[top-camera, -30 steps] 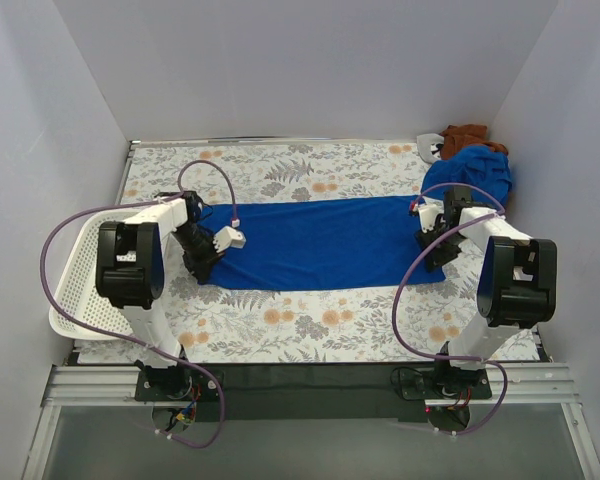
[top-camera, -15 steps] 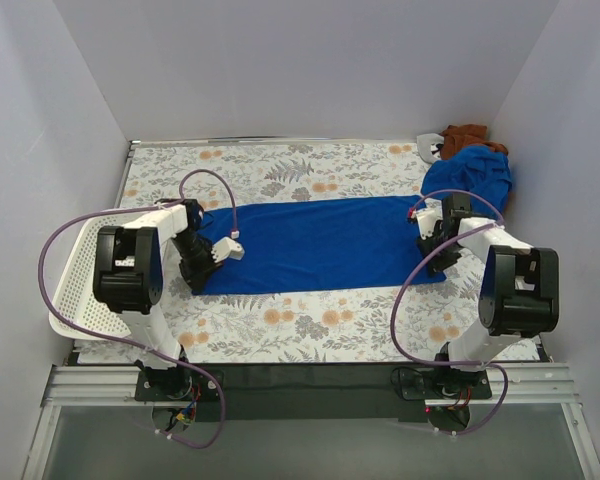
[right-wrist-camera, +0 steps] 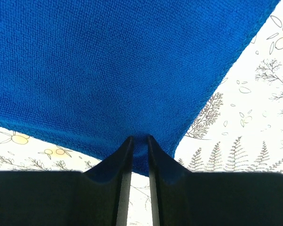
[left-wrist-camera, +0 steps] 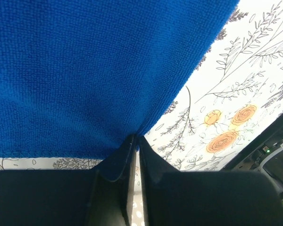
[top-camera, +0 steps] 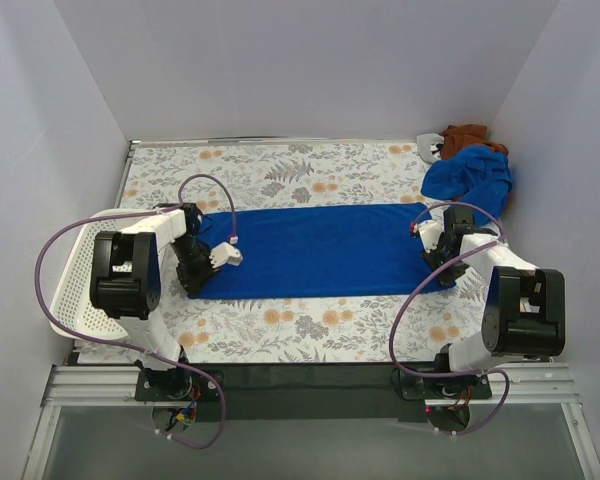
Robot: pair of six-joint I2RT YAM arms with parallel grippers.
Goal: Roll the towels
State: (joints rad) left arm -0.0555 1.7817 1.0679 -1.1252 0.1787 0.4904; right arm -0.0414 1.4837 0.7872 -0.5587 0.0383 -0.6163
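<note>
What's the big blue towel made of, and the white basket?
The blue towel looks like soft, matte microfibre or terry: tiny loops, stitched edge. The white basket is probably hard plastic, judging by its grid of small holes.

towel [top-camera: 320, 250] royal blue | tablecloth [top-camera: 310, 175] white, floral print | basket [top-camera: 75, 290] white | cloth [top-camera: 467, 135] brown

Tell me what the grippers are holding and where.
Both pinch the blue towel: left gripper its near left corner, right gripper its near right corner.
</note>
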